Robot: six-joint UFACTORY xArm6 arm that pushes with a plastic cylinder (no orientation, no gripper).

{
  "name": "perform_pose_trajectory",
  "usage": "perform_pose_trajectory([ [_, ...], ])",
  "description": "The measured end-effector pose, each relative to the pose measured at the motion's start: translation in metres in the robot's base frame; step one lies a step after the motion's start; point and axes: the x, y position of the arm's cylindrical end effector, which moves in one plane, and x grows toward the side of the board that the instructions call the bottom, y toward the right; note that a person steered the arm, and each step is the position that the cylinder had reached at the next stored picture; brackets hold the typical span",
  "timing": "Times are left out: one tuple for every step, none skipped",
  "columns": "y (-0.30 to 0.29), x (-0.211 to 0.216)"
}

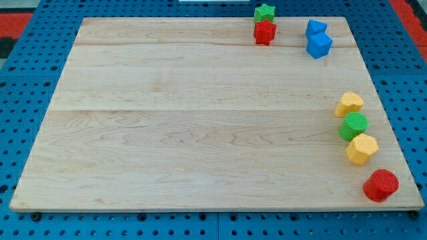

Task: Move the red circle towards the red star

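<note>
Camera view is showing no rod at all: my tip is lying outside the picture, so I cannot tell where it is standing relative to any block, nor anything about its state.

The red circle (381,185) is sitting at the near right corner of the wooden board (200,120), close to the board's right edge. Just beyond it, going farther along that right edge, a yellow block (361,149) with angled sides is lying, then a green circle (353,126) touching or nearly touching it, then another yellow block (349,104), whose shape I cannot make out surely. These four are forming a slanted line up the right side.

The red star (265,32) is resting well apart from the red circle, at the far edge of the board, right of the middle. A green star (265,12) is sitting just behind it, right at the far rim. To the right of these, two blue blocks (317,38) are lying close together, one behind the other, shapes unclear.

The board is lying on a blue perforated surface (27,80).
</note>
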Motion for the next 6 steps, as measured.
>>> perform_pose_trajectory([
  [-0.04,0.001],
  [-0.095,0.002],
  [-0.156,0.002],
  [-0.173,-0.018],
  [-0.172,0.002],
  [-0.12,-0.014],
])
